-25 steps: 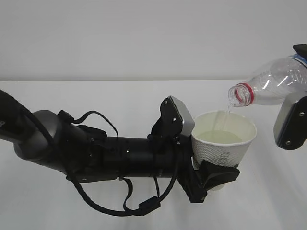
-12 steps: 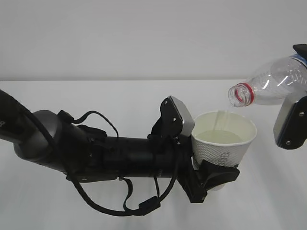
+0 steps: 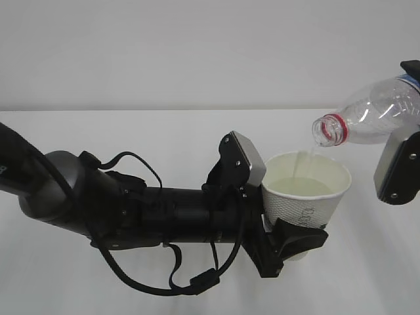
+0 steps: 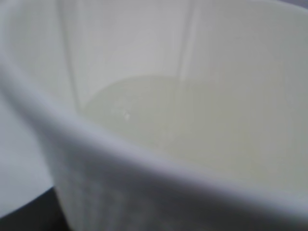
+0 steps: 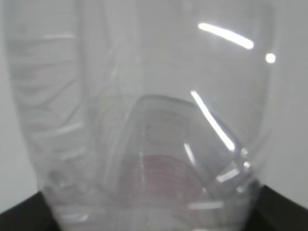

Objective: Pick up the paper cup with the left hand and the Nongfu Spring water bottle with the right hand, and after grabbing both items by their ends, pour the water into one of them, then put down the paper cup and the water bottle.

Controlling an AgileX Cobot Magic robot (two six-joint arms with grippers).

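Observation:
My left gripper (image 3: 289,226) is shut on the lower part of the white paper cup (image 3: 308,203), holding it upright above the table. The cup (image 4: 120,192) fills the left wrist view, with pale water (image 4: 159,110) lying inside. My right gripper (image 3: 403,147) holds the clear water bottle (image 3: 371,111) by its base end, tilted with its red-ringed mouth down-left over the cup. A thin stream of water (image 3: 304,161) runs from the mouth into the cup. The right wrist view looks along the bottle (image 5: 144,110); its fingers show dark at the bottom corners there.
A white table (image 3: 164,131) runs to a plain white wall behind. My thick black left arm (image 3: 131,210) with looping cables lies across the front left. The grey plate of the right gripper (image 3: 397,164) hangs at the right edge.
Almost nothing has moved; both arms hold their poses and the thin stream keeps running from the bottle into the cup.

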